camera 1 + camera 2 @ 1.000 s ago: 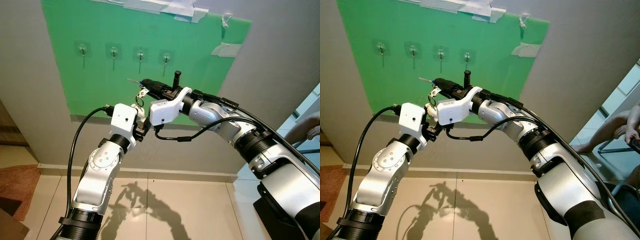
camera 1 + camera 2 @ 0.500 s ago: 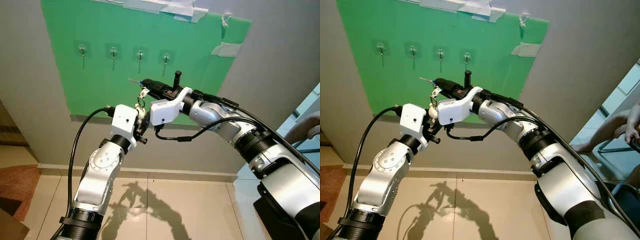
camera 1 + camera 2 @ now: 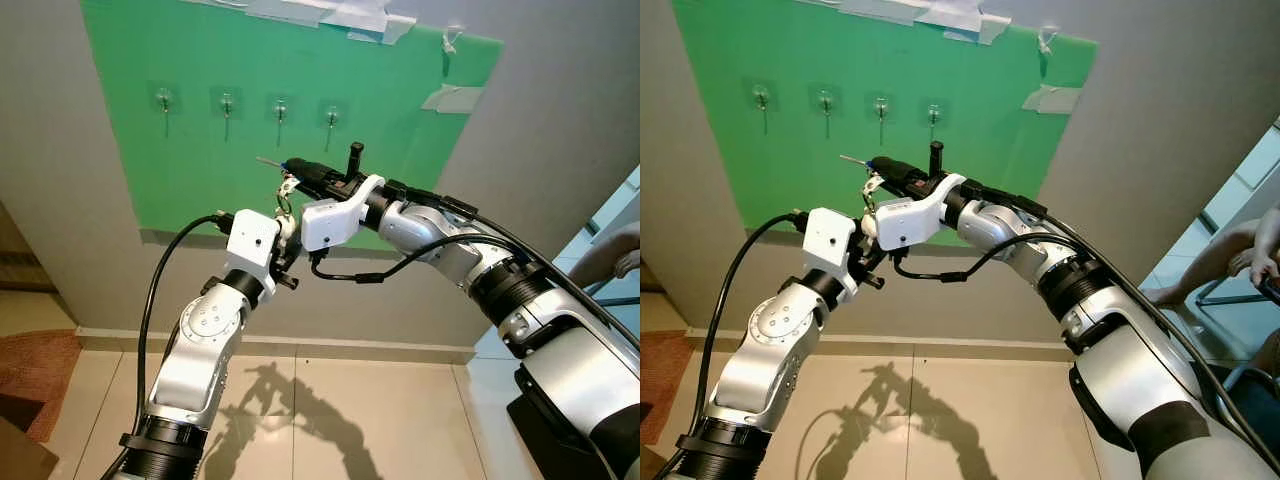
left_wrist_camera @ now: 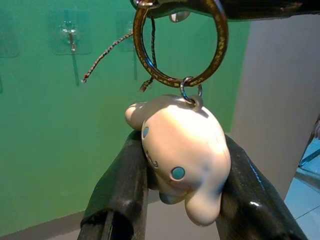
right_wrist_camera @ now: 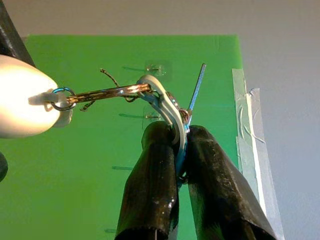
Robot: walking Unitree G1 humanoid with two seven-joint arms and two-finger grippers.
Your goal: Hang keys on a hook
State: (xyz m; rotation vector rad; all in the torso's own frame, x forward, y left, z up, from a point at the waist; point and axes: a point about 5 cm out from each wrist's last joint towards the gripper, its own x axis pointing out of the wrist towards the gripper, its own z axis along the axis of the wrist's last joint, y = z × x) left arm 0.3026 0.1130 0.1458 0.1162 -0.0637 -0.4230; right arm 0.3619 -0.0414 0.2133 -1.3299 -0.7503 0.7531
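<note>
1. Since a second ago: left wrist has crept a touch toward the right arm; right arm and the whole scene otherwise unchanged.
2. Right gripper [image 5: 175, 165] clamped on the keys [image 5: 172, 112]; a thin blue-grey key blade sticks out past the fingertips toward the board.
3. Key ring [image 4: 180, 45], brass coloured, hangs from the right gripper's bundle, with a short frayed cord dangling beside it.
4. Left gripper [image 4: 182, 185] is pinched on the white charm [image 4: 182, 155], a rounded animal figure with blue dots, linked to the ring by a small loop.
5. So both grippers share one keychain, held in mid-air in front of the green board [image 3: 400, 110], below the hooks and not touching them.
6. Four clear stick-on hooks [image 3: 281, 108] sit in a row on the board, all bare.
7. Tape strips hold the board's top edge to the grey wall [image 3: 560, 120].
8. Person's leg [image 3: 1240, 250] at the far right edge.
</note>
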